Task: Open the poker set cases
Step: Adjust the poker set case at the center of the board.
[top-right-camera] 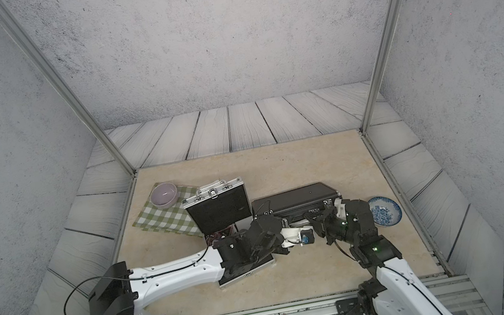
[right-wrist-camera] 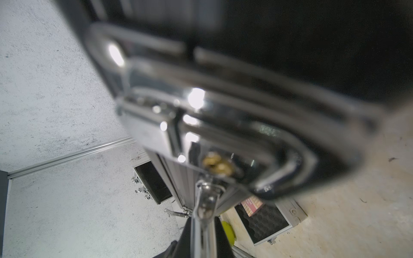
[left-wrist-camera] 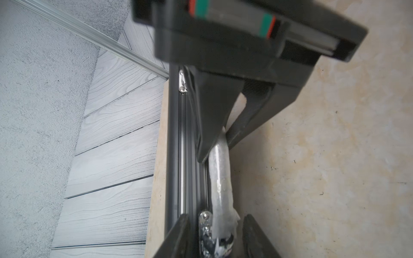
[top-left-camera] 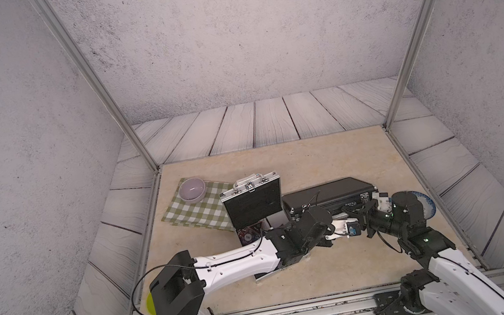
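Left wrist view: the handle (left-wrist-camera: 220, 178) of the black case (left-wrist-camera: 176, 138) is seen straddled at one end by the left gripper (left-wrist-camera: 215, 219), its jaws apart with a gap on either side of the bar, while the right gripper (left-wrist-camera: 215, 148) is pinched together on the bar's other end. In both top views the black case is shown closed and tipped up on its back edge, right of centre, with both arms reaching to its front edge. Just to its left the silver case (top-left-camera: 253, 200) stands with its lid raised upright, its base largely hidden under the left arm. Whether the latches (top-left-camera: 364, 196) of the black case are undone cannot be told. The right wrist view is too blurred to settle it, though a chrome bar is seen between that gripper's fingers. The black case is judged rigid and fairly heavy, its smooth shell offering little purchase. The thin metal handle is likely to swivel on its mounts, so a pull there may be taken up in rotation before the lid is lifted. A hold on the lid's front lip, with the base pinned down, is thought the surer purchase, and the small sprung latches are expected to be stiff
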You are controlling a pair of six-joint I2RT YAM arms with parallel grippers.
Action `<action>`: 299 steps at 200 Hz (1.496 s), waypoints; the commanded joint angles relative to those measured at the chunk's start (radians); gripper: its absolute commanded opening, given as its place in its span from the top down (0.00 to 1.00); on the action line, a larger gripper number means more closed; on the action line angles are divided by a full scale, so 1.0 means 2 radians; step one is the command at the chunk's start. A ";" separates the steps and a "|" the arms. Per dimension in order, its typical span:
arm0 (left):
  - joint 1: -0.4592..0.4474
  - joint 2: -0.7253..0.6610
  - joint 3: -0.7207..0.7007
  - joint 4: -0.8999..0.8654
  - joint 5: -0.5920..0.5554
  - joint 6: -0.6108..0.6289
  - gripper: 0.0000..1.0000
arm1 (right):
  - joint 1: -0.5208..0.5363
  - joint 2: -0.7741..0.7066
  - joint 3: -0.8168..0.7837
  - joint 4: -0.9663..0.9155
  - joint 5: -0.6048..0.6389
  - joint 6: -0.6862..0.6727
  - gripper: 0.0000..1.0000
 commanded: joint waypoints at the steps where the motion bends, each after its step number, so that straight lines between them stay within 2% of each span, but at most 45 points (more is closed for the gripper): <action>1: 0.002 0.015 0.012 -0.011 -0.012 0.007 0.60 | 0.012 0.002 0.030 0.042 -0.034 -0.020 1.00; 27: 0.002 0.019 0.013 0.010 -0.017 0.004 0.63 | 0.018 0.007 0.037 0.046 -0.032 -0.021 1.00; 90: 0.002 0.013 0.006 0.051 -0.022 0.008 0.79 | 0.029 0.009 0.031 0.051 -0.021 -0.014 1.00; 108: 0.002 0.017 0.003 0.061 -0.031 0.015 0.79 | 0.032 0.010 0.028 0.065 -0.021 -0.006 1.00; 126: 0.002 0.020 -0.004 0.079 -0.037 0.019 0.72 | 0.033 0.010 0.024 0.074 -0.019 0.003 1.00; 143: 0.002 0.024 -0.006 0.092 -0.041 0.020 0.71 | 0.034 0.009 0.022 0.075 -0.018 0.006 1.00; 210: 0.002 0.032 -0.005 0.099 -0.047 0.034 0.94 | 0.034 -0.006 0.015 0.066 -0.010 0.006 1.00; 217: 0.002 0.032 -0.006 0.102 -0.051 0.035 0.97 | 0.034 -0.007 0.016 0.061 -0.010 0.002 0.96; 223: 0.002 0.032 -0.006 0.106 -0.055 0.036 1.00 | 0.034 -0.007 0.017 0.056 -0.011 -0.002 0.88; 233: 0.002 0.029 -0.008 0.111 -0.059 0.039 1.00 | 0.034 -0.008 0.021 0.045 -0.012 -0.014 0.73; 255: 0.004 0.023 -0.009 0.113 -0.058 0.058 1.00 | 0.030 -0.014 0.057 -0.042 -0.010 -0.086 0.55; 278: 0.014 0.008 -0.010 0.093 -0.033 0.066 1.00 | 0.010 -0.020 0.136 -0.189 0.010 -0.212 0.47; 299: 0.030 -0.014 -0.015 0.074 0.011 0.067 1.00 | -0.007 -0.016 0.238 -0.340 0.084 -0.341 0.44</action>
